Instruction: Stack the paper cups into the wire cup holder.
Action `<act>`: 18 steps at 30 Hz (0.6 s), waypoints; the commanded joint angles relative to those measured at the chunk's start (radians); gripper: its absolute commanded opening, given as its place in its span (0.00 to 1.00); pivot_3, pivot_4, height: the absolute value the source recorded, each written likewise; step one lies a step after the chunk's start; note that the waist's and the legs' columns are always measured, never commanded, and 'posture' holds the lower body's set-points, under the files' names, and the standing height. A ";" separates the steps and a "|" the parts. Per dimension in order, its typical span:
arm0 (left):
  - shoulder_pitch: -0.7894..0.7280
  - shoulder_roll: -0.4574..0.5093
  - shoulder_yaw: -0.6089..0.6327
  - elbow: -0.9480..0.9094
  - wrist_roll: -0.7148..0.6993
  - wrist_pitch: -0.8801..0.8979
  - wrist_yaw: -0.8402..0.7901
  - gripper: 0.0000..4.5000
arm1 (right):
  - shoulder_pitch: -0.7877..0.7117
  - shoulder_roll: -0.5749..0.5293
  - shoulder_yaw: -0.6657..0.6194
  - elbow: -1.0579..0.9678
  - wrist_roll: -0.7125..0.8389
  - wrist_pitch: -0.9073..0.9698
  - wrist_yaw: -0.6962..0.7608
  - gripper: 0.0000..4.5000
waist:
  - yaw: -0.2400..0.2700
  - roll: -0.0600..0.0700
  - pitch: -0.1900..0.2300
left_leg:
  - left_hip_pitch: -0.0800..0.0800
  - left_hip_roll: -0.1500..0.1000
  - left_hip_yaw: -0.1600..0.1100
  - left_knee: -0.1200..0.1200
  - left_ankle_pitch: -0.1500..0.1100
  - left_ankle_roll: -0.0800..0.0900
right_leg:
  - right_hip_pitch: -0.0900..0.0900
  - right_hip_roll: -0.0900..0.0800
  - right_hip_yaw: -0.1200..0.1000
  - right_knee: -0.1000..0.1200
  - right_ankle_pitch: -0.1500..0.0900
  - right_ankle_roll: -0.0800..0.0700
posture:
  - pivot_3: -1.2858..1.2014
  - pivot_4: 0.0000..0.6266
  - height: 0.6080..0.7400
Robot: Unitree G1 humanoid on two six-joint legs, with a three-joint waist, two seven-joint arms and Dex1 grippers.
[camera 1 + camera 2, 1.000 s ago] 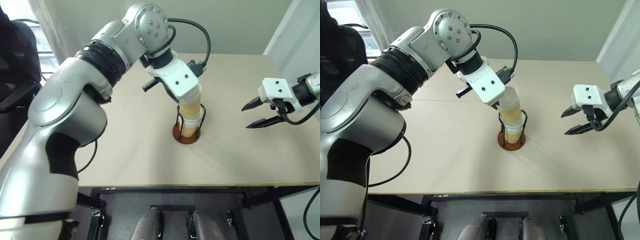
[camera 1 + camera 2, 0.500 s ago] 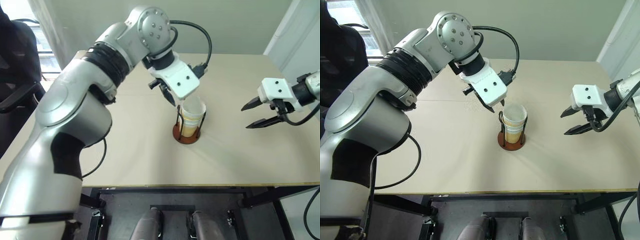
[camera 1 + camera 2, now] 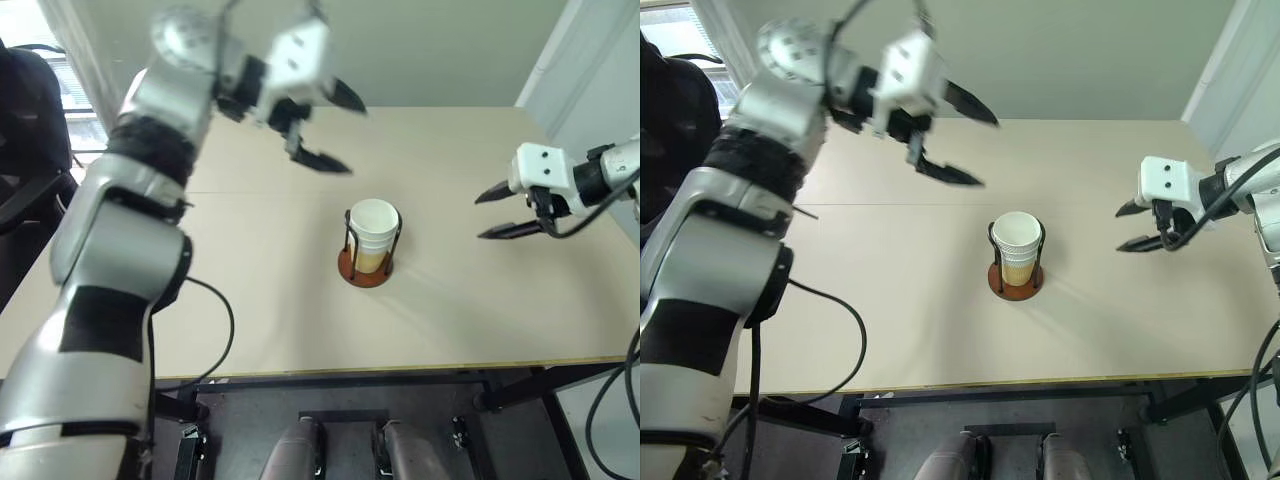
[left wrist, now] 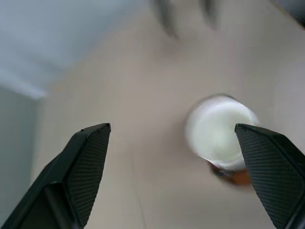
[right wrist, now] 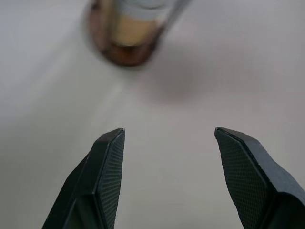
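Your cups [image 3: 373,232] stand upright, mouths up, in the holder [image 3: 364,268]; the left gripper [image 3: 336,130] has let go, wide; the right gripper [image 3: 497,210] gapes empty.

Looking like an office or lab test room: a plain beige table [image 3: 250,300] on a black metal frame is sitting against bare grey-green walls [image 3: 1090,50], a black office chair [image 3: 25,130] is standing to the left by a bright window [image 3: 670,20], and loose cables [image 3: 830,340] are hanging off the rig.
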 commanded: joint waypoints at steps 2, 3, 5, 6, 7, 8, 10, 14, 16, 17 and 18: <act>0.190 0.132 0.220 -0.188 -0.039 0.165 0.155 0.99 | 0.003 0.028 -0.107 0.027 0.010 -0.001 -0.079 0.67 | -0.004 0.001 0.000 | 0.002 0.000 0.000 -0.002 0.002 -0.001 | 0.000 0.000 0.000 0.000 -0.001 -0.002 | 0.52 0.24 1.00; 0.264 0.160 0.253 -0.238 -0.038 0.169 0.168 0.99 | 0.007 0.041 -0.129 0.035 0.035 0.006 -0.072 0.67 | -0.005 0.001 0.000 | 0.004 0.000 0.001 -0.004 0.002 -0.001 | 0.001 0.000 0.001 0.001 -0.001 -0.003 | 0.52 0.24 1.00; 0.365 0.194 0.304 -0.318 -0.037 0.216 0.195 0.99 | 0.012 0.059 -0.164 0.050 0.067 0.003 -0.057 0.67 | -0.002 0.002 0.000 | 0.008 0.000 0.001 -0.005 0.002 -0.002 | 0.003 0.000 0.001 0.002 -0.003 -0.006 | 0.52 0.24 1.00; 0.419 0.215 0.325 -0.347 -0.037 0.233 0.192 0.99 | 0.020 0.067 -0.181 0.057 0.083 -0.009 -0.042 0.67 | 0.001 0.001 0.000 | 0.008 -0.001 0.001 -0.005 0.003 -0.002 | 0.003 0.000 0.001 0.003 -0.004 -0.008 | 0.52 0.24 1.00; 0.460 0.233 0.344 -0.358 -0.037 0.264 0.189 0.99 | 0.026 0.071 -0.191 0.059 0.097 0.009 -0.027 0.67 | 0.003 0.001 0.000 | 0.008 -0.001 0.000 -0.005 0.004 -0.002 | 0.004 0.000 0.001 0.003 -0.005 -0.009 | 0.52 0.24 1.00; 0.490 0.247 0.363 -0.364 -0.042 0.303 0.193 0.99 | 0.031 0.075 -0.200 0.058 0.109 0.039 -0.016 0.67 | 0.006 0.001 0.000 | 0.008 0.000 0.000 -0.005 0.005 -0.002 | 0.004 0.000 0.001 0.003 -0.007 -0.012 | 0.52 0.24 1.00; 0.539 0.262 0.402 -0.372 -0.056 0.359 0.198 0.99 | 0.032 0.084 -0.210 0.059 0.120 0.077 -0.019 0.67 | 0.007 0.000 0.000 | 0.008 -0.001 -0.001 -0.004 0.007 -0.005 | 0.004 0.000 0.001 0.004 -0.007 -0.014 | 0.52 0.24 1.00; 0.606 0.250 0.479 -0.391 -0.045 0.361 0.267 0.99 | 0.026 0.114 -0.234 0.087 0.104 0.080 -0.083 0.67 | 0.008 0.000 0.000 | 0.009 -0.002 -0.001 -0.006 0.010 -0.005 | 0.005 -0.001 0.001 0.004 -0.006 -0.018 | 0.52 0.24 1.00; 0.630 0.252 0.503 -0.405 -0.033 0.357 0.286 0.99 | 0.036 0.119 -0.233 0.093 0.086 0.070 -0.109 0.67 | 0.007 0.000 0.000 | 0.012 -0.002 -0.001 -0.008 0.012 -0.008 | 0.007 -0.001 0.001 0.004 -0.004 -0.021 | 0.52 0.24 1.00; 0.635 0.254 0.515 -0.414 -0.035 0.366 0.291 0.99 | 0.042 0.119 -0.230 0.093 0.078 0.064 -0.116 0.67 | 0.007 0.000 0.000 | 0.013 -0.002 -0.001 -0.011 0.013 -0.011 | 0.006 -0.001 0.001 0.004 -0.003 -0.022 | 0.52 0.24 1.00; 0.633 0.260 0.528 -0.412 -0.037 0.370 0.295 0.99 | 0.044 0.121 -0.225 0.093 0.072 0.066 -0.120 0.67 | 0.007 0.000 0.000 | 0.013 -0.002 -0.001 -0.013 0.014 -0.013 | 0.006 -0.001 0.001 0.004 -0.002 -0.023 | 0.52 0.24 1.00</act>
